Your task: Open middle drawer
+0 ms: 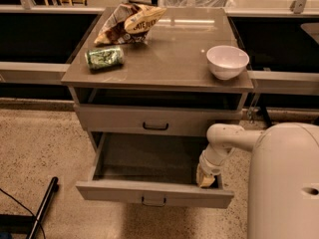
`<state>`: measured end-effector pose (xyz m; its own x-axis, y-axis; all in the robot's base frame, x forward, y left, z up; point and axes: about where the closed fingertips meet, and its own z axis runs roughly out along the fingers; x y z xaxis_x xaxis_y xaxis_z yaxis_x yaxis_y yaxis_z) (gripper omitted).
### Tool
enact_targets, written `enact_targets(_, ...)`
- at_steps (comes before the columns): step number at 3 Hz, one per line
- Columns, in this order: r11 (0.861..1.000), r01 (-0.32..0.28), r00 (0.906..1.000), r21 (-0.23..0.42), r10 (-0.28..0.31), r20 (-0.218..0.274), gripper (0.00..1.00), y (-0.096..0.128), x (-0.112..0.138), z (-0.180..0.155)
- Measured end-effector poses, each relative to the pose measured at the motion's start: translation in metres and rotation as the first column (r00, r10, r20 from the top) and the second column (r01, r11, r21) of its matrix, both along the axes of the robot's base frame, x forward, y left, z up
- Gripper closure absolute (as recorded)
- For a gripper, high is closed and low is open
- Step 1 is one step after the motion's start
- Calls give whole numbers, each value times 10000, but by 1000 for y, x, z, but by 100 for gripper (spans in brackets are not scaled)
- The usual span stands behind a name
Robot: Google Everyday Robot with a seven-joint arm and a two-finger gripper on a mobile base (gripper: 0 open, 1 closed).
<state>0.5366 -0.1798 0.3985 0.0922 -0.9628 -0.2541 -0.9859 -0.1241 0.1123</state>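
The middle drawer (114,192) is pulled well out of the grey-beige cabinet, and its inside shows empty. Its small dark handle (153,201) sits at the centre of the flat front. The top drawer (109,119) above it is shut. The lowest drawer is hidden under the open one. My gripper (205,178) hangs from the white arm (224,138) at the drawer's right end, just behind the front panel and inside the drawer.
On the cabinet top (169,54) lie a green can (103,57), a chip bag (130,23) and a white bowl (228,61). My white body (284,183) stands right of the drawer. A dark pole (42,208) lies on the speckled floor at the left.
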Motion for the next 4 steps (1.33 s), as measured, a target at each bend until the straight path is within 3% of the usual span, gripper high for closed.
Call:
enact_targets(1,10000,-3,10000,1,3,-8,25,0,0,0)
enact_targets(2,10000,-3,10000,3,3,-7,0,0,0,0)
enact_targets(3,10000,17,10000,34,-17,7,0,0,-1,-1)
enact_targets(4,9977,623,9975,258,-631,326,0,-1,-5,4)
